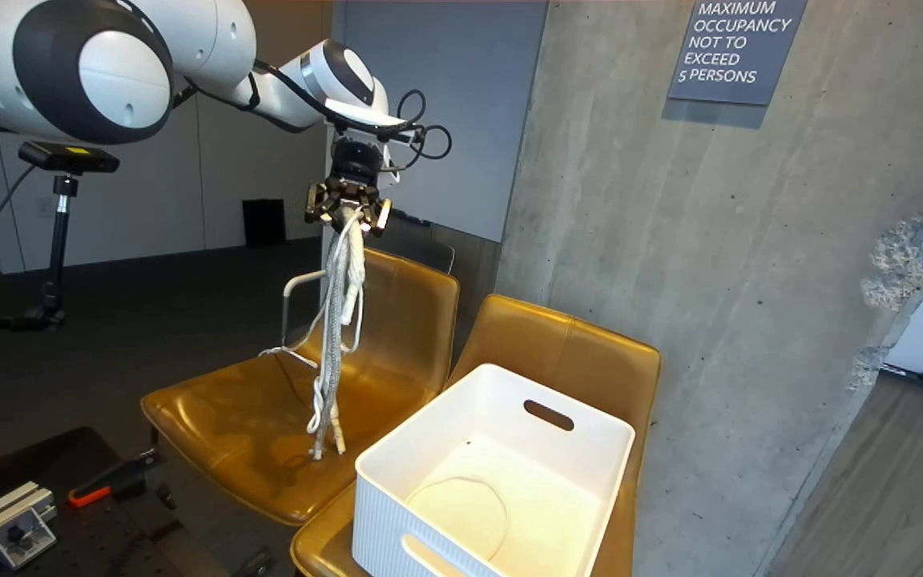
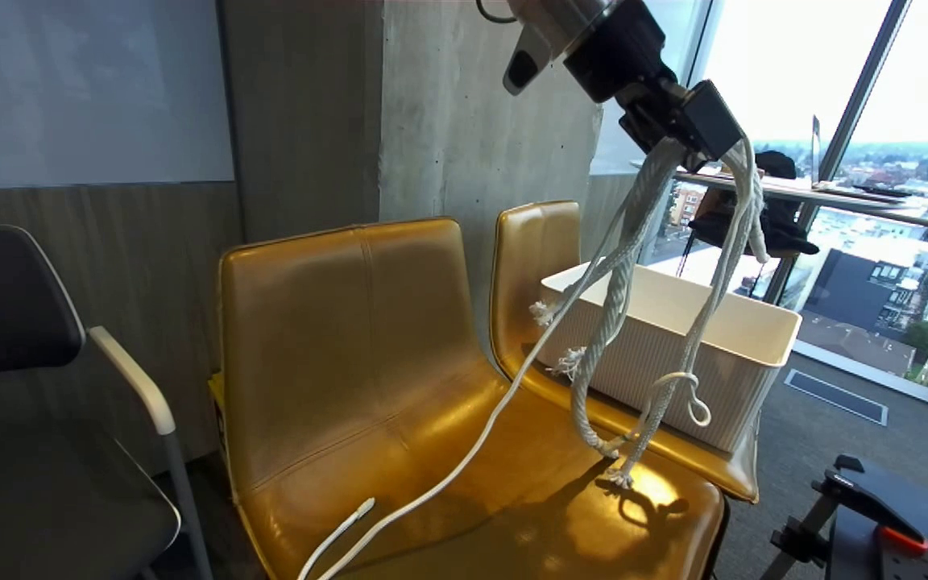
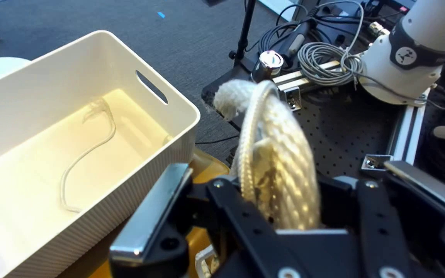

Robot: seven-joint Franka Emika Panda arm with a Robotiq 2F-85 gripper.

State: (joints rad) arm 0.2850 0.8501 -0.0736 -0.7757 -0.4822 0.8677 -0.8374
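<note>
Several braided white-and-grey ropes hang at 6 o'clock from the jaws in an exterior view, pinched between them near the top. At 5 o'clock, apart, a white rectangular plastic-looking box stands on a tan leather-look chair. Apply firm, even pressure; single ropes could slip out.

In an exterior view, a thin white cord trails toward 7 o'clock over a second tan leather-look chair, cut off below. Limit travel speed: it could snag. Whether the rope ends touch this chair cannot be determined.

Wrist view: the box lies between 9 and 10 o'clock, cut off; a loose pale cord inside is partly hidden by the near wall. The exact pinch point is obscured.
</note>
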